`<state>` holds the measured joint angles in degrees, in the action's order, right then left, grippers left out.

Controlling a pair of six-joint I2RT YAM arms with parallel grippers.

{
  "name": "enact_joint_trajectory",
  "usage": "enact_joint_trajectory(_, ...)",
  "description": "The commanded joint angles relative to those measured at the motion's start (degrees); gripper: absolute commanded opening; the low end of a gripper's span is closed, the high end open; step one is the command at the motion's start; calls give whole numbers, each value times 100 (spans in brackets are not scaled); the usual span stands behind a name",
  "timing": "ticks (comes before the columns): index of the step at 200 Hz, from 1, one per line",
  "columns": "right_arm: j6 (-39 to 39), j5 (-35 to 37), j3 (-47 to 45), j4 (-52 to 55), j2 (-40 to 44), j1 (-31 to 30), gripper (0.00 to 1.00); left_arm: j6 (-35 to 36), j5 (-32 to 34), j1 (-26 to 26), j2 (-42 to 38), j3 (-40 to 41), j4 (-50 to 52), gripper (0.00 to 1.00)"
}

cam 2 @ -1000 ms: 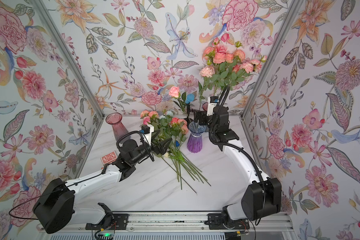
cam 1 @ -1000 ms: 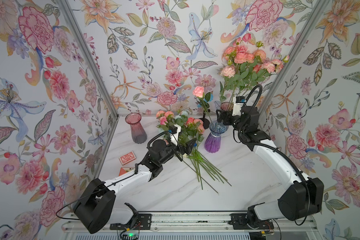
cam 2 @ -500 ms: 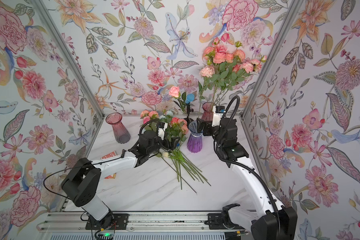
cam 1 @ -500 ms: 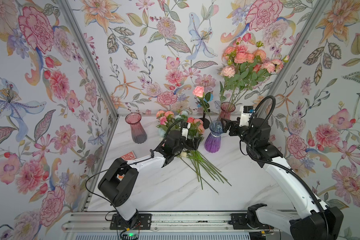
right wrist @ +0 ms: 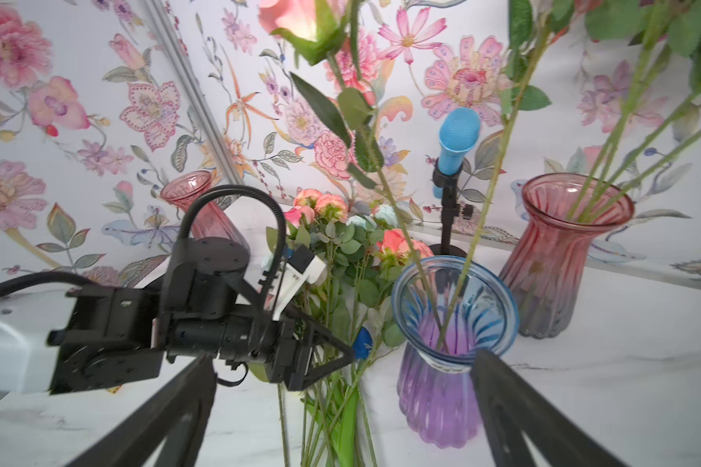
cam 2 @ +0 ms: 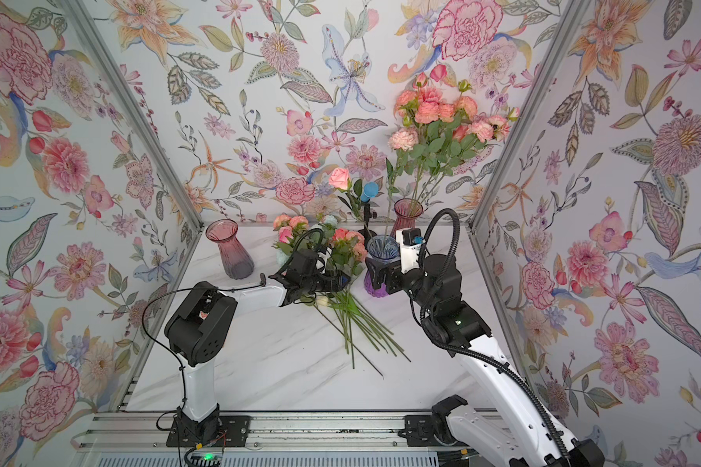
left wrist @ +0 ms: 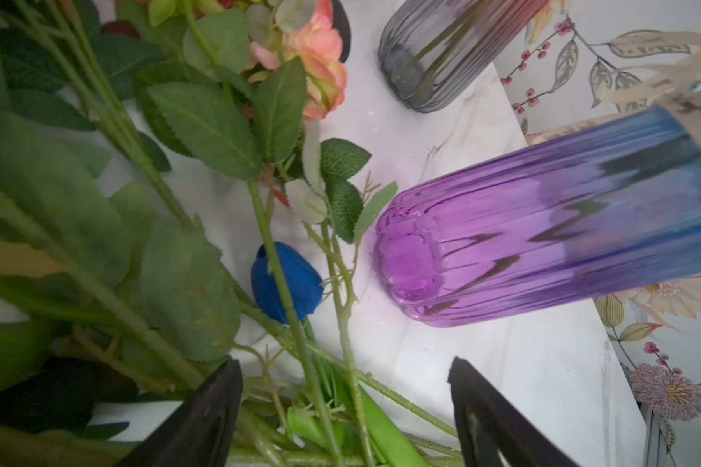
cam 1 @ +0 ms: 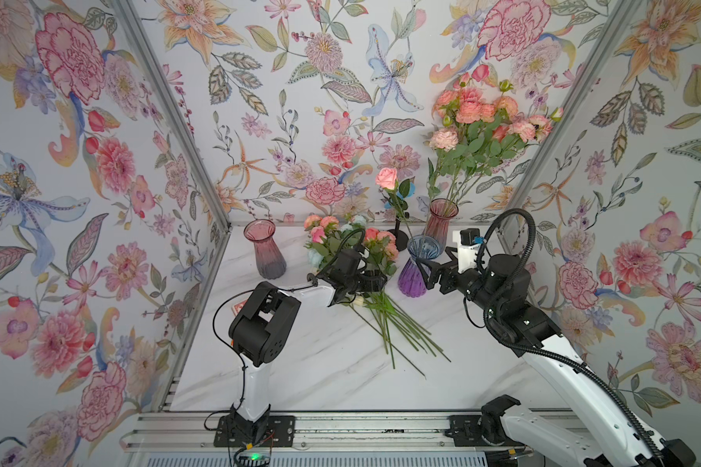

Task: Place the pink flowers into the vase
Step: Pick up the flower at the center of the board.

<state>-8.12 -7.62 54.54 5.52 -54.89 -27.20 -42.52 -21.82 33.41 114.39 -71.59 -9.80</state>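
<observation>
Now my left end effector [left wrist: 343, 362], wide open and empty, straddled the stems of the pink flowers [cam 1: 381, 237]; next it needed to pinch one for the purple vase [cam 1: 411, 279].

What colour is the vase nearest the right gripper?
The vase is blue at top, purple below; clearest in right wrist view.
</observation>
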Motion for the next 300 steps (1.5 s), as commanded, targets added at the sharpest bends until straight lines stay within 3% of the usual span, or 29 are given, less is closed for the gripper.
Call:
enact_joint_trajectory(1,293,-292,-106,57,92,-194,99,-219,-125,-84,157,-314,232,82)
enact_joint_trajectory(123,416,356,-240,-52,-83,-322,99,-166,-13,-124,889,-998,382,63)
enact_joint_trajectory(188,443,411,-269,-60,-50,-139,99,-125,101,-127,1231,-1340,487,39)
enact_joint_trajectory(220,434,401,-268,-60,-33,-67,99,-76,165,-124,1402,-1489,595,34)
enact_joint_trajectory(300,373,303,-309,-138,-79,-9,99,-10,232,-142,1391,-1632,628,8)
